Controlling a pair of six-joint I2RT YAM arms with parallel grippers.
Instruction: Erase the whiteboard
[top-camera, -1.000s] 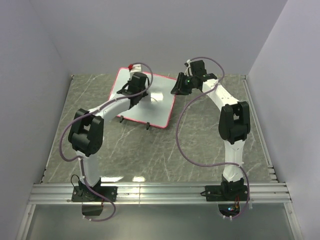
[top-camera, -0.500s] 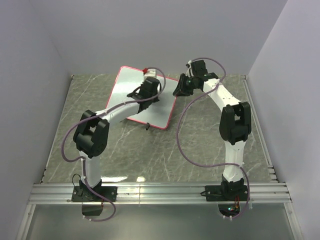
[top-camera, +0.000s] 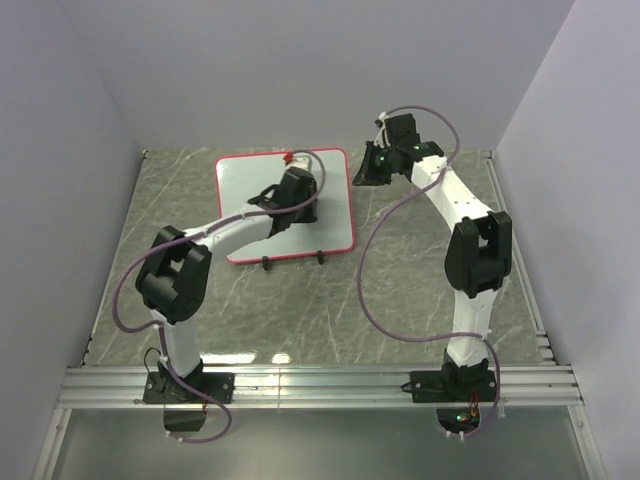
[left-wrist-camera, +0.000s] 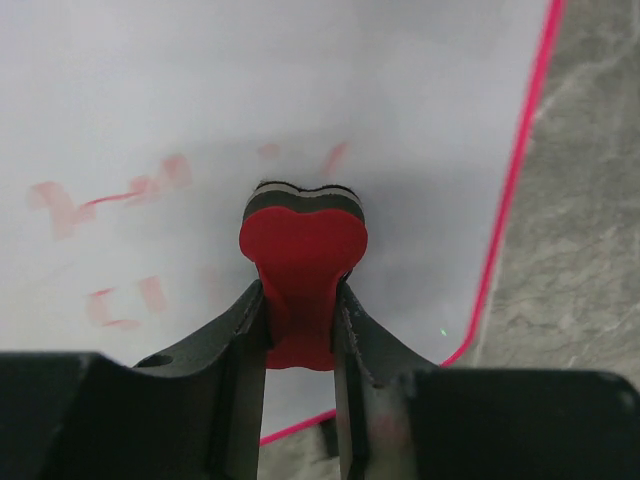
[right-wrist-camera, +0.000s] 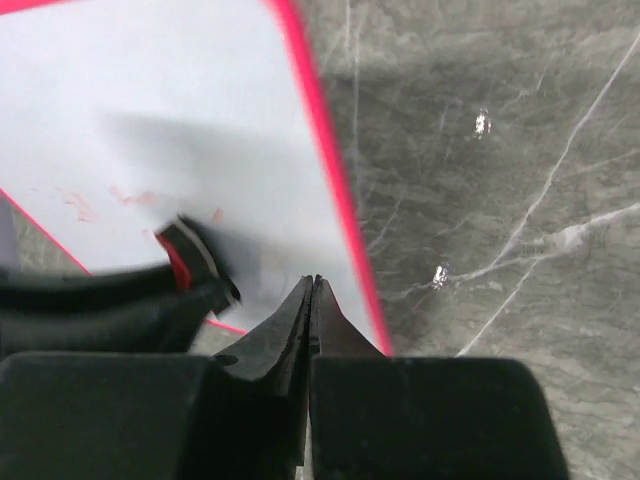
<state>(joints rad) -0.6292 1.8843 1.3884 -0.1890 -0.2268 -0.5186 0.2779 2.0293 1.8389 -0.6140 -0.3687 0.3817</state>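
Observation:
The whiteboard (top-camera: 245, 200), white with a thin red frame, lies at the back middle of the table, its two black feet at the near edge. Faint red scribbles (left-wrist-camera: 130, 190) show in the left wrist view, left of the eraser. My left gripper (top-camera: 292, 167) is shut on the red bow-tie eraser (left-wrist-camera: 303, 240) and presses its pad on the board (left-wrist-camera: 300, 80) near its right edge. My right gripper (top-camera: 362, 176) is shut and empty, and its tips (right-wrist-camera: 312, 285) lie over the board (right-wrist-camera: 170, 100) just inside its red right frame. The eraser (right-wrist-camera: 190, 258) also shows there.
The grey marble table (top-camera: 420, 280) has walls on three sides. A metal rail (top-camera: 320, 385) with the arm bases runs along the near edge. Purple cables loop from both arms.
The whiteboard has turned from slanted to nearly square with the table. My left gripper has swept right across it with the eraser. My right gripper has shifted slightly right, staying at the board's right edge.

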